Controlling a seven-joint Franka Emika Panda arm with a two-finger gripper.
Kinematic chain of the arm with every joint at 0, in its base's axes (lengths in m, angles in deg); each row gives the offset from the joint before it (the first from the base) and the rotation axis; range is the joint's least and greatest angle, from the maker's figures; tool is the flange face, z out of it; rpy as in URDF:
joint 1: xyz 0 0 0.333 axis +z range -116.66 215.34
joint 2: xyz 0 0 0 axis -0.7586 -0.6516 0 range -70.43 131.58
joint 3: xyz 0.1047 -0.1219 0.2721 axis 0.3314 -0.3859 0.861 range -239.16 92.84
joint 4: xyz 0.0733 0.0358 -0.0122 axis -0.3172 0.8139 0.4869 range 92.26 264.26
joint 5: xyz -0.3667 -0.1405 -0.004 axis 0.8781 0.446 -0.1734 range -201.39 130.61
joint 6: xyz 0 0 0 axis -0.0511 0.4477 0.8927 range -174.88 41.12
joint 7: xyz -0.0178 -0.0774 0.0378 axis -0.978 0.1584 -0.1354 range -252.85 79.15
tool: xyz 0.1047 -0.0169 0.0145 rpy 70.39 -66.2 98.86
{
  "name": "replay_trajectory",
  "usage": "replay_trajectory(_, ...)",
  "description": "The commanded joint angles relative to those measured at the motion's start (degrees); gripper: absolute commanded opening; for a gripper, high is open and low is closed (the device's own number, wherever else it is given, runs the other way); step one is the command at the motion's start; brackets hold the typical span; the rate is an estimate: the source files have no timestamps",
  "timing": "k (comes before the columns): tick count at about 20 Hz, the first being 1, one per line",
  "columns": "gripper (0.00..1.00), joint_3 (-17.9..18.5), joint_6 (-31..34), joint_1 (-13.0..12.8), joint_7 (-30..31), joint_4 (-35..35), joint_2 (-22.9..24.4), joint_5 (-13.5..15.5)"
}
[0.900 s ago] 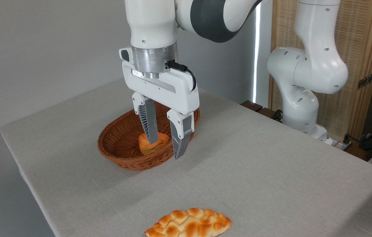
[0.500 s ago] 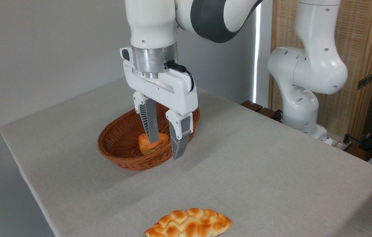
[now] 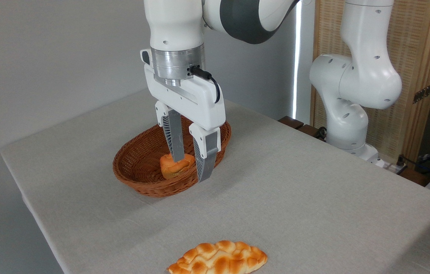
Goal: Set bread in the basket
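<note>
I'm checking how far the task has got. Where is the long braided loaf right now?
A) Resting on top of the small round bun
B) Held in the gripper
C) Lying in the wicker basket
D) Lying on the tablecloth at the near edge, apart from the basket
D: the braided loaf lies flat on the tablecloth near the front edge, while the basket holds only the small round bun under the open, empty gripper.

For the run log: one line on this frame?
gripper: open, empty, over oval brown wicker basket | long braided golden loaf: on table | small orange bun: in basket
</note>
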Motion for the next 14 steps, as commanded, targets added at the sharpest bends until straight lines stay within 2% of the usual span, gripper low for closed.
replay_trajectory(1,1.0,3.1,0.2,-0.6,-4.7,-0.3,0.2,-0.9)
replay_trajectory(4,1.0,7.4,-0.1,-0.6,-13.2,-0.3,0.0,-0.8)
replay_trajectory(7,1.0,9.5,-0.7,-0.6,-21.2,0.3,-0.5,-0.8)
replay_trajectory(14,1.0,11.7,-13.9,-0.5,-23.1,6.6,-2.8,-1.6)
